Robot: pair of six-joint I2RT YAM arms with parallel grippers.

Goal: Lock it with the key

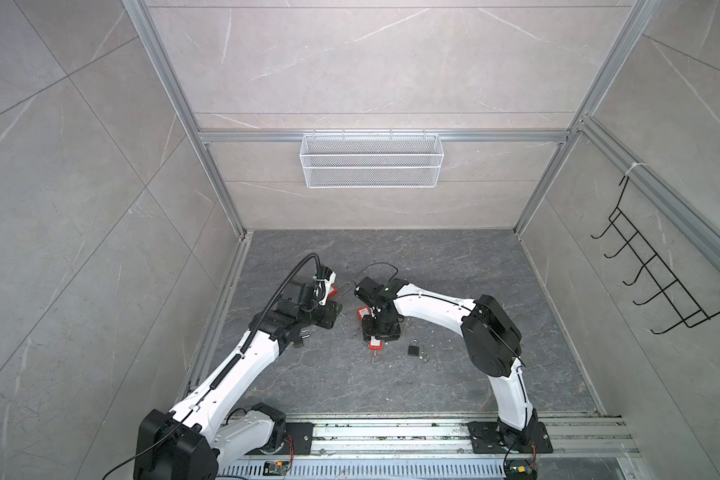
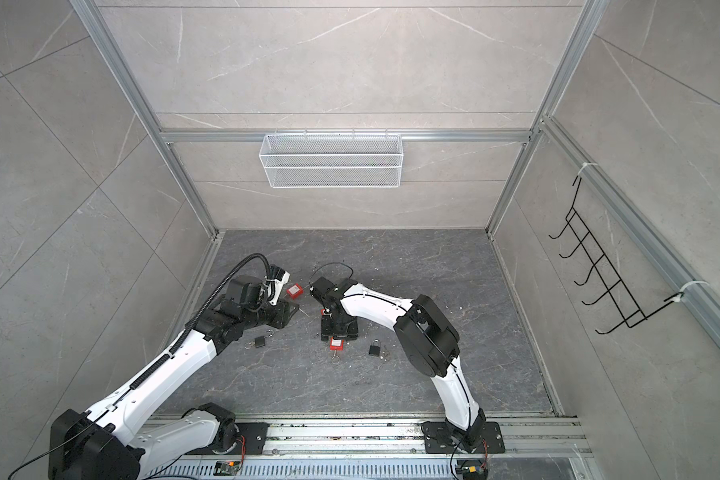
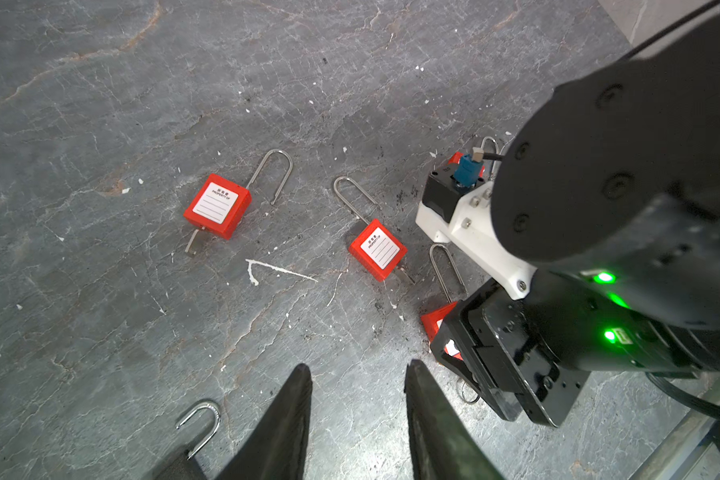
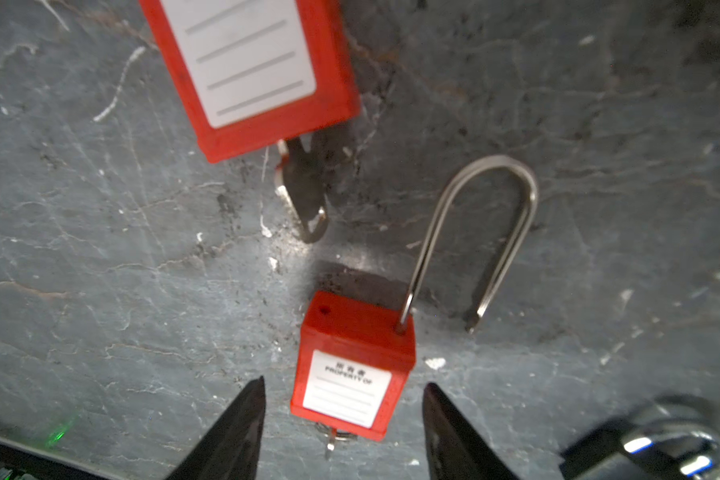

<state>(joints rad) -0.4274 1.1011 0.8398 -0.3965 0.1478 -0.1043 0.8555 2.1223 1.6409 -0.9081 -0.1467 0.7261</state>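
Straddles red padlock (image 4: 352, 332) with right claw (image 4: 345, 383) spread, gripping nothing; long axis front-to-back, open shackle (image 4: 497, 162) toward back wall, key (image 4: 330, 444) toward rail. Left claw (image 3: 358, 365) part-open, empty.

On your table (image 2: 454, 266), one long-shackle padlock (image 2: 295, 291) lies between the left arm (image 2: 175, 365) and the right arm (image 2: 375, 303). Another long-shackle padlock (image 2: 337, 344) lies nearer the rail (image 2: 350, 434), with a small padlock (image 2: 375, 349) close on its right and a second small padlock (image 2: 260, 341) beside the left arm.
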